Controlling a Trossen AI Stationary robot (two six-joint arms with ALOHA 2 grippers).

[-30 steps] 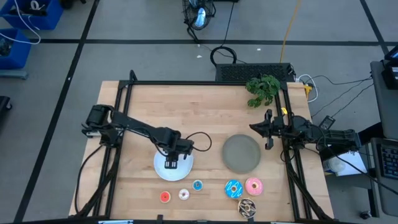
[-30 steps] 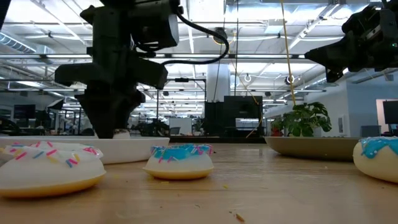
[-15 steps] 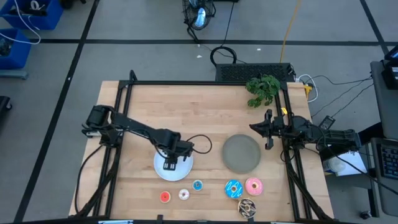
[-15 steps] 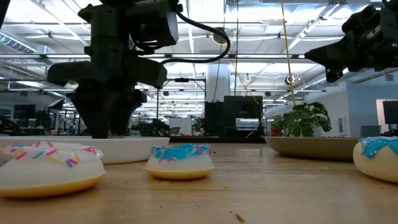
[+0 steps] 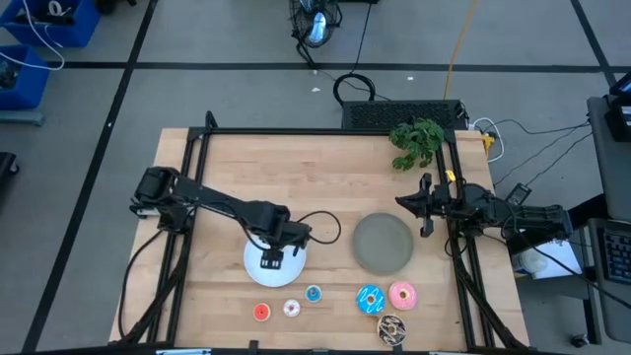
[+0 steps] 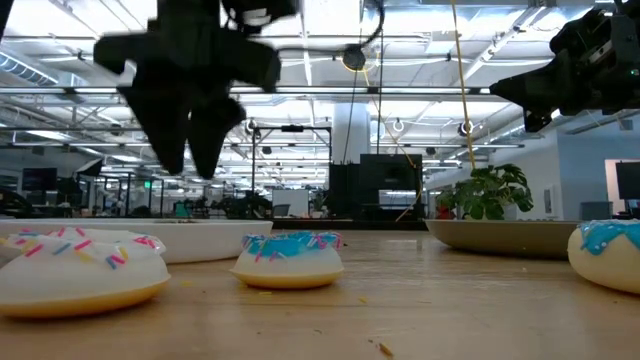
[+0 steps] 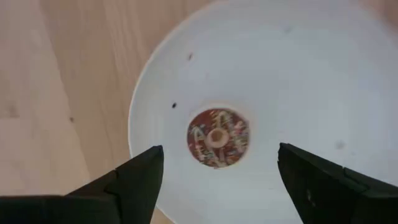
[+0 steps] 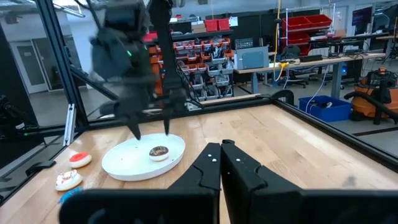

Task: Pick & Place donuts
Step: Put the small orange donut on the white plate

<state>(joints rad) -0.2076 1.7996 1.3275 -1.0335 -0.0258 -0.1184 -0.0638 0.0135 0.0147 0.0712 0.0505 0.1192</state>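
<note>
Brown donut (image 7: 217,137) released on white plate (image 7: 323,74).
Left end effector (image 7: 219,171) wide open, empty; prob. light, stiff; pinch across ring.

Two dark, matte-black jointed arms (image 5: 212,202), slim links with bulkier housings at the joints. A thin black cable (image 5: 323,229) loops beside the left wrist. Each ends in two flat, tapering black fingers (image 7: 134,180).
</note>
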